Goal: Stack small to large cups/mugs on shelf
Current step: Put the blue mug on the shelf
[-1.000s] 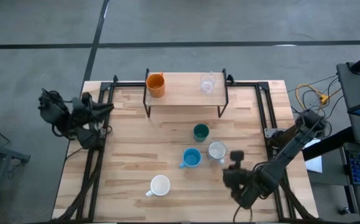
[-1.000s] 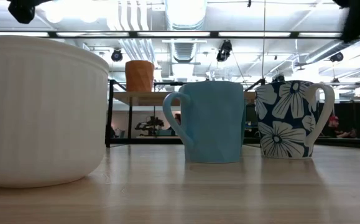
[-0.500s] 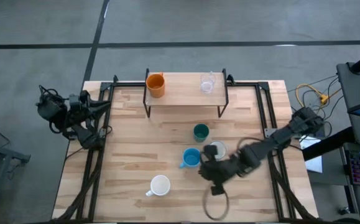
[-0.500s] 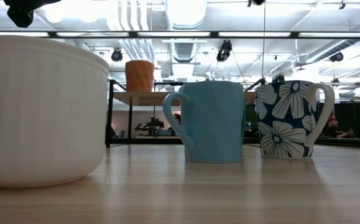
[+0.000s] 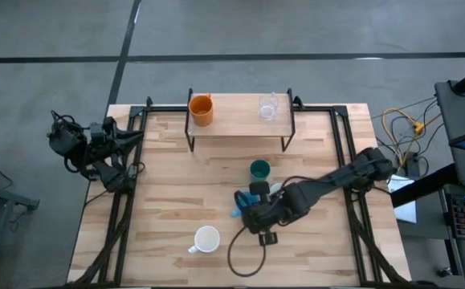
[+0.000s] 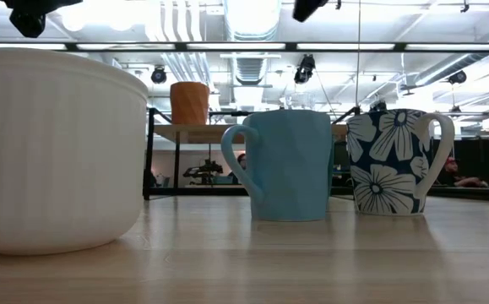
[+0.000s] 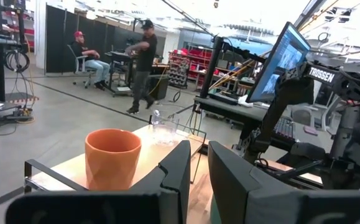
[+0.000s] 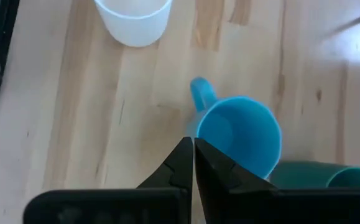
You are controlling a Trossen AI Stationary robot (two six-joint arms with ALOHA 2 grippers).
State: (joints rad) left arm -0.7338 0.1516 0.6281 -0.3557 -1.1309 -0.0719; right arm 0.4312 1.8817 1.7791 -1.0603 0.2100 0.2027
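Observation:
The shelf (image 5: pixel 240 120) stands at the table's far side with the orange cup (image 5: pixel 201 109) and the clear glass (image 5: pixel 267 107) on its plank. On the table stand the dark green cup (image 5: pixel 259 169), the light blue mug (image 8: pixel 239 134), the flowered grey-white mug (image 6: pixel 396 160) and the white cup (image 5: pixel 207 239). My right gripper (image 8: pixel 193 155) hangs shut above the blue mug's handle side, well clear of it. My left gripper (image 7: pixel 198 168) waits over the table's left rail, pointing level, with a narrow gap and nothing in it.
Black rails (image 5: pixel 340 152) run along the table's left, right and far edges. A loose black cable (image 5: pixel 244 257) hangs from my right arm over the near table. Bare wood (image 5: pixel 160 193) lies at the table's left. People show in the room far behind.
My right gripper has swung from the table's near right corner toward the left edge and risen. It has passed the flowered mug and now hangs over the blue mug, still shut. The cups have not moved.

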